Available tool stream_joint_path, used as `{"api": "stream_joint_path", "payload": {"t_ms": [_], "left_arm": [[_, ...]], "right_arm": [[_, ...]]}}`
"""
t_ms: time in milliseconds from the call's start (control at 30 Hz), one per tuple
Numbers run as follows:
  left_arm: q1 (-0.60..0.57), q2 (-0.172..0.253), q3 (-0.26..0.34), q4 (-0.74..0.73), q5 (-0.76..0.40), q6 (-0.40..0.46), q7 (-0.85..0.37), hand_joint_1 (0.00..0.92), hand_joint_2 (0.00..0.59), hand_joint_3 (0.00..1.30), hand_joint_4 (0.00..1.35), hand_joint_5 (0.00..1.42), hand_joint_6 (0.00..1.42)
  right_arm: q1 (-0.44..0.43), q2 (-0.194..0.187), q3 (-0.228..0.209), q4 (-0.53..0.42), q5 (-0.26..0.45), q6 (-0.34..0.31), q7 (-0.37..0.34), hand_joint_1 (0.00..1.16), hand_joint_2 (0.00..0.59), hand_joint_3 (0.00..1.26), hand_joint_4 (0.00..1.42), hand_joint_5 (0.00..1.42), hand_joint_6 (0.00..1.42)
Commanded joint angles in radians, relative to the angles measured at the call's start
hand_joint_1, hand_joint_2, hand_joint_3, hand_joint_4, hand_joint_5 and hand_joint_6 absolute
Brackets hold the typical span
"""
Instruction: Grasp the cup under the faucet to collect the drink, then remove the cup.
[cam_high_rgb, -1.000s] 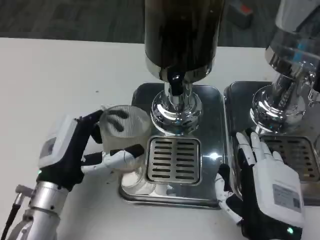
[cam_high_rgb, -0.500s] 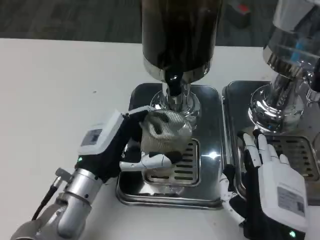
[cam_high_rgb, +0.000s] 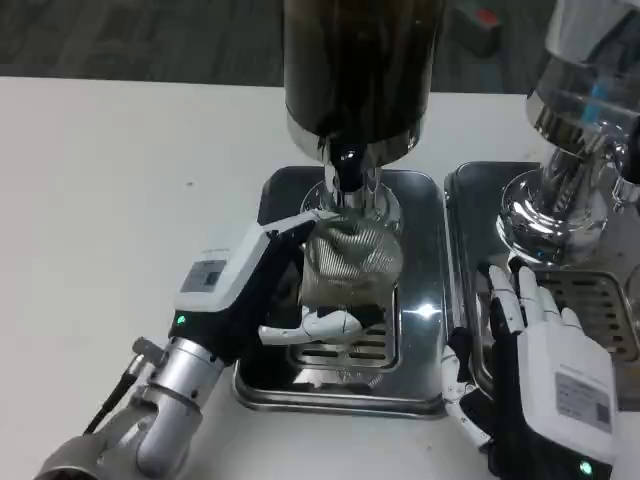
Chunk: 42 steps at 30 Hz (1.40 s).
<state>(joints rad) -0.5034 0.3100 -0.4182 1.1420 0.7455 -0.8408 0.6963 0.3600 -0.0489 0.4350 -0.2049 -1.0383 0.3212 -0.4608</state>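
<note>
At the near edge of the table (cam_high_rgb: 120, 200), on its right side, the right hand (cam_high_rgb: 535, 375) lies palm down with its white back upward and its fingers (cam_high_rgb: 520, 300) held straight and a little apart, holding nothing; the fingertips reach over the near left rim of the right-hand metal tray (cam_high_rgb: 470, 200), and the thumb hangs beside the gap between the 2 trays. Left of it, the silver left forearm (cam_high_rgb: 160, 410) rises from the near edge toward the left-hand metal tray (cam_high_rgb: 425, 260). The left hand (cam_high_rgb: 265, 290) is wrapped around the clear ribbed cup (cam_high_rgb: 350, 262), with the thumb crossing the near side of the cup low down and the other fingers curled behind its left wall, and the hand is opening. The cup is tilted slightly and sits over the slotted drain grate (cam_high_rgb: 380, 345) in the middle of that tray; whether its base touches the grate cannot be told. Just beyond and above the cup's rim, the black faucet (cam_high_rgb: 345, 170) points down from the dark drink dispenser (cam_high_rgb: 360, 70), whose chrome foot (cam_high_rgb: 385, 205) stands at the far part of the tray. Farther right, a 2nd dispenser (cam_high_rgb: 590, 80) stands on its chrome base (cam_high_rgb: 545, 215) at the far end of the right-hand tray.
</note>
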Motion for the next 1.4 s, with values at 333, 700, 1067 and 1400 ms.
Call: {"api": "stream_joint_path", "payload": {"t_ms": [333, 700, 1067, 1400], "left_arm": [[0.011, 0.027, -0.013, -0.001, 0.0, -0.002, 0.03, 0.071, 0.037, 0.16, 0.17, 0.52, 0.33], [0.059, 0.064, 0.038, -0.024, -0.076, -0.061, 0.011, 0.0, 0.014, 0.14, 0.16, 0.5, 0.32], [0.126, 0.146, 0.189, -0.077, -0.353, -0.191, -0.282, 0.0, 0.048, 0.03, 0.0, 0.22, 0.12], [0.197, 0.188, 0.281, -0.23, -0.545, -0.273, -0.56, 0.0, 0.067, 0.02, 0.0, 0.09, 0.03]], "right_arm": [[-0.007, -0.008, -0.003, -0.004, 0.006, -0.005, -0.004, 0.43, 0.577, 0.12, 0.03, 0.09, 0.08], [-0.008, -0.01, -0.007, 0.0, 0.013, -0.008, -0.006, 0.43, 0.577, 0.12, 0.03, 0.09, 0.08], [-0.042, -0.05, -0.017, -0.013, 0.003, 0.002, 0.071, 0.38, 0.544, 0.04, 0.0, 0.0, 0.01], [-0.063, -0.09, -0.02, -0.048, -0.047, 0.051, 0.208, 0.2, 0.495, 0.0, 0.0, 0.0, 0.0]]}}
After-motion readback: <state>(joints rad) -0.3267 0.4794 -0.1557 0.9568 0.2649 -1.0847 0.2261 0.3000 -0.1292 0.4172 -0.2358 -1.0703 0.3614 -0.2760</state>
